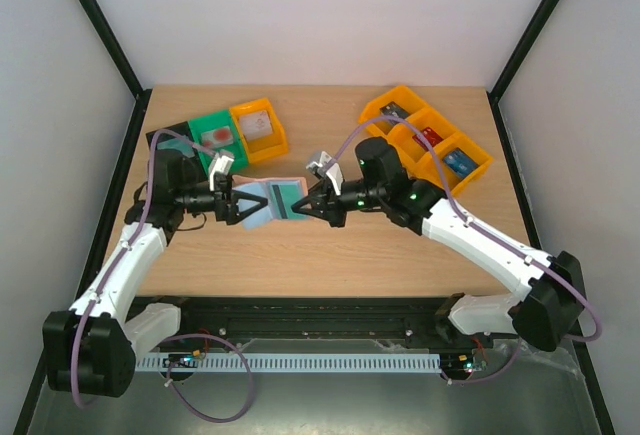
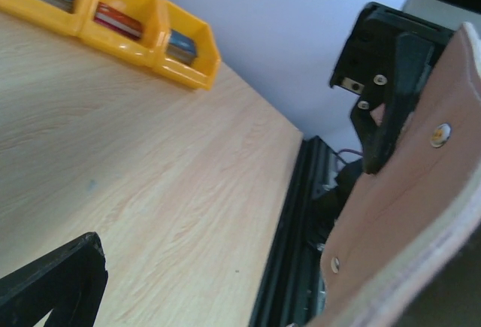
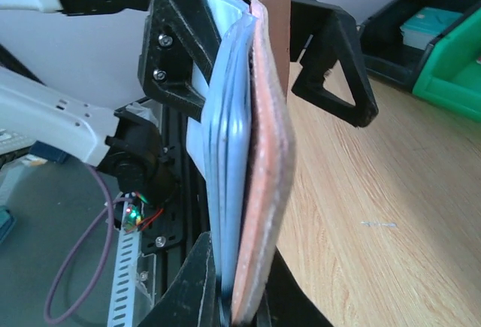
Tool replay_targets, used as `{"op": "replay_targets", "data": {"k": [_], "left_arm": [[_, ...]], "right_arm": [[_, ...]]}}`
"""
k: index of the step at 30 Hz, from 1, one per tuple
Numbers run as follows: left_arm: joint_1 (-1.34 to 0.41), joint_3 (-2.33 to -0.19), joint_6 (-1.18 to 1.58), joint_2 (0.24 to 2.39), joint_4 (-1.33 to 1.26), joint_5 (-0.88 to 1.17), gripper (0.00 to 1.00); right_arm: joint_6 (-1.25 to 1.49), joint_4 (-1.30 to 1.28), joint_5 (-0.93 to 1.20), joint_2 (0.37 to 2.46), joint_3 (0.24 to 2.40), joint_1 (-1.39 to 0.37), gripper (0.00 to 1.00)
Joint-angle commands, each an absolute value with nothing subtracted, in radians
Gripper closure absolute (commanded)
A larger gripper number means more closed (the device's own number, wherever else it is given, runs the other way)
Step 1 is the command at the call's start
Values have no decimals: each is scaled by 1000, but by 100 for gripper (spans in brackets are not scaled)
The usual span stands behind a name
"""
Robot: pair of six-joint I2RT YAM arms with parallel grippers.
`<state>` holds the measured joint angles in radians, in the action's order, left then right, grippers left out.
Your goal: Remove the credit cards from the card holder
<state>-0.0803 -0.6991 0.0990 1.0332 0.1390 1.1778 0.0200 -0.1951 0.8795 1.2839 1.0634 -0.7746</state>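
**While your right hand grips it, the card holder hangs over mid-tabletop**

Where the two arms meet, just toward 9 o'clock of the centre in the top view, you have the card holder (image 1: 262, 203) lifted off the tabletop (image 1: 330, 245). Your right hand (image 1: 300, 205) is clenched on its 3 o'clock edge. From the right wrist you see that edge pinched at the bottom of the picture, tan leather on one side and light blue layers on the other. Your left hand (image 1: 243, 205) is released, its fingers (image 3: 176, 49) spread wide to either side of the holder's far end; you cannot tell whether they touch it. A teal card (image 1: 284, 193) with a dark stripe shows on the holder's upturned inside, too small to say how deep it sits.

The surface is pale wood grain. A black bin (image 1: 170, 140), a green bin (image 1: 215, 135) and an orange bin (image 1: 258, 127) sit at 11 o'clock. A row of yellow bins (image 1: 430, 135) runs at 1 o'clock. White walls (image 1: 320, 15) close the back and sides, with black frame posts (image 1: 100, 25) at the corners.
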Motion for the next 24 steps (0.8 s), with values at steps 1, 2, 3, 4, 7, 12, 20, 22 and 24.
{"op": "replay_targets", "data": {"k": [1, 2, 3, 4, 7, 12, 20, 22, 24], "left_arm": [[-90, -708, 143, 1039, 95, 1316, 1], [-102, -719, 149, 1043, 95, 1334, 1], [-115, -735, 125, 1047, 121, 1342, 1], [-127, -754, 70, 1050, 169, 1349, 1], [-155, -787, -52, 1058, 283, 1373, 1], [-156, -812, -53, 1061, 299, 1364, 1], [84, -768, 269, 1051, 78, 1028, 1], [122, -746, 251, 1035, 98, 938, 1], [129, -739, 232, 1020, 120, 891, 1]], "right_arm": [[-34, -134, 1006, 1224, 1056, -762, 98], [-27, -121, 1015, 1222, 1052, -758, 99], [-22, -109, 1027, 1222, 1052, -755, 98], [-16, -97, 1039, 1224, 1051, -750, 99], [4, -65, 1050, 1236, 1058, -747, 98], [35, -60, 1014, 1259, 1073, -744, 98], [294, -131, 467, 1306, 1096, -657, 98], [312, -222, 280, 1342, 1126, -658, 98], [315, -303, 117, 1385, 1152, -658, 98]]}}
